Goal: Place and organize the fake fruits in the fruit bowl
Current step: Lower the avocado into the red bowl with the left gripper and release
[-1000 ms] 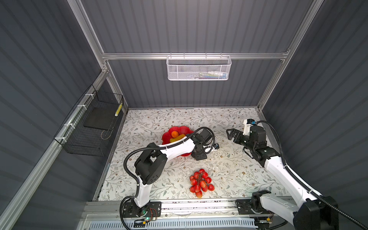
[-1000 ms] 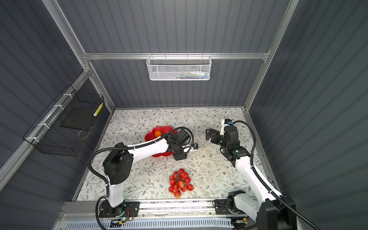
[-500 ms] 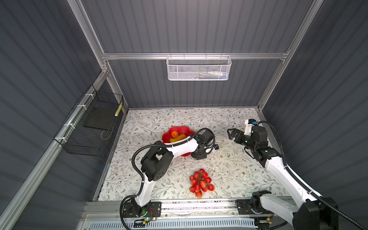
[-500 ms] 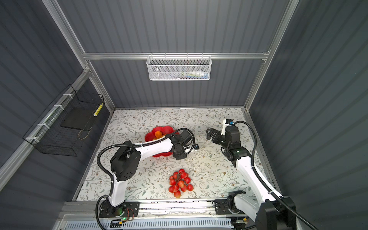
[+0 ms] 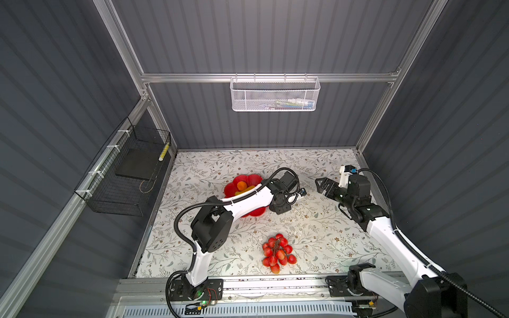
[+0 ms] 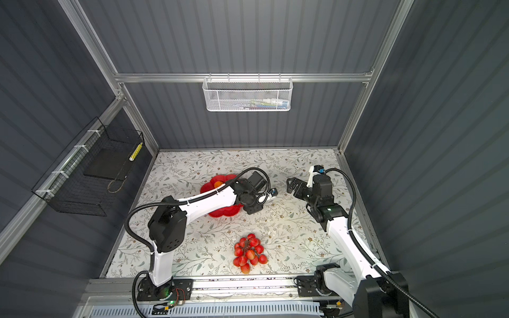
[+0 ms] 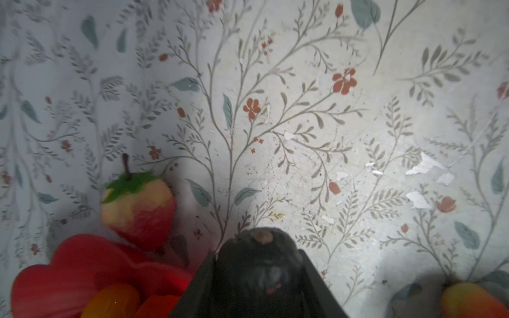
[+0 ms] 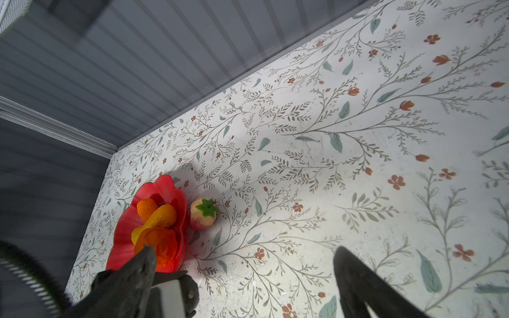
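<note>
— Where is the fruit bowl (image 5: pixel 251 179) sitting?
— Left of centre, carrying an orange (image 8: pixel 146 209) and the gourd (image 8: pixel 162 217); the strawberry (image 8: pixel 203 215) is lying just beside its rim.
— And the grippers?
— The left gripper (image 7: pixel 257 256) is clenching the avocado (image 7: pixel 261 275); the grape bunch (image 5: pixel 277 253) is lying near the front; the right gripper (image 8: pixel 245 252) is gaping, empty.

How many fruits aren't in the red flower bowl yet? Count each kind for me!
grape bunch: 1
strawberry: 1
avocado, in the left gripper: 1
total: 3
</note>
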### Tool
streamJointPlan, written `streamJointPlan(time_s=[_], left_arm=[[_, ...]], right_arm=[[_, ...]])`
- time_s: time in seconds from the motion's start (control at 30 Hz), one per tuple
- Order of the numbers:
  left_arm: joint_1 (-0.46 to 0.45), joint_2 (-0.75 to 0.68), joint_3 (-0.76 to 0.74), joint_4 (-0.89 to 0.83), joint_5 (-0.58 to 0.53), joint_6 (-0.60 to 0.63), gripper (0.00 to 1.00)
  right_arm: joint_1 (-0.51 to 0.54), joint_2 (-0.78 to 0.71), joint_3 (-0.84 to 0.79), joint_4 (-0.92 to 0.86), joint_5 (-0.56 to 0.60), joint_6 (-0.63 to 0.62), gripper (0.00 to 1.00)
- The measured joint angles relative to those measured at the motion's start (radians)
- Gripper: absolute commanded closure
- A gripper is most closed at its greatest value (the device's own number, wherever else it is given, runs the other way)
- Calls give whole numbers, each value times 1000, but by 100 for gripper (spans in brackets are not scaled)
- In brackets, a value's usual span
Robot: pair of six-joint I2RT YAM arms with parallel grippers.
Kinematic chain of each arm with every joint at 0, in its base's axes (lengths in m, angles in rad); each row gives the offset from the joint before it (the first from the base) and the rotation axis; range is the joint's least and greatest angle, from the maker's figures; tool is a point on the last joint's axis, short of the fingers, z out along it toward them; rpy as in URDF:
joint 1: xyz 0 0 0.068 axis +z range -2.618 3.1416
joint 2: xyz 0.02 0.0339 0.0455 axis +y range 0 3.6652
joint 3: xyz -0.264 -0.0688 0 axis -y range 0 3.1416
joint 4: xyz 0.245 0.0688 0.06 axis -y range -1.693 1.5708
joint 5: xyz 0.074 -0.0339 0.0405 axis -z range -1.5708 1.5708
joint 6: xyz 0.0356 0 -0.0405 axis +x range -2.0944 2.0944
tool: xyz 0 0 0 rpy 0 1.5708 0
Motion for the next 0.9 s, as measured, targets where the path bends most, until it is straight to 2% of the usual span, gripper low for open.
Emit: streamJointPlan(time_s=[0.13, 0.3, 0.43, 0.73, 0.9], left_arm=[[44, -121, 2, 48, 23, -71, 82], [188, -183, 8, 152, 77, -218, 82], [264, -148, 6, 212, 97, -325, 81], [293, -10, 0, 322, 171, -513, 80], [330, 31, -9, 355, 173, -587, 79]], right_arm=[[-2, 0, -2, 1, -7, 4, 1], [-4, 0, -8, 5, -22, 16, 1], [-5, 0, -8, 8, -29, 18, 1], [-5, -8, -17, 9, -40, 19, 1], [-7, -7, -19, 9, -44, 23, 1]])
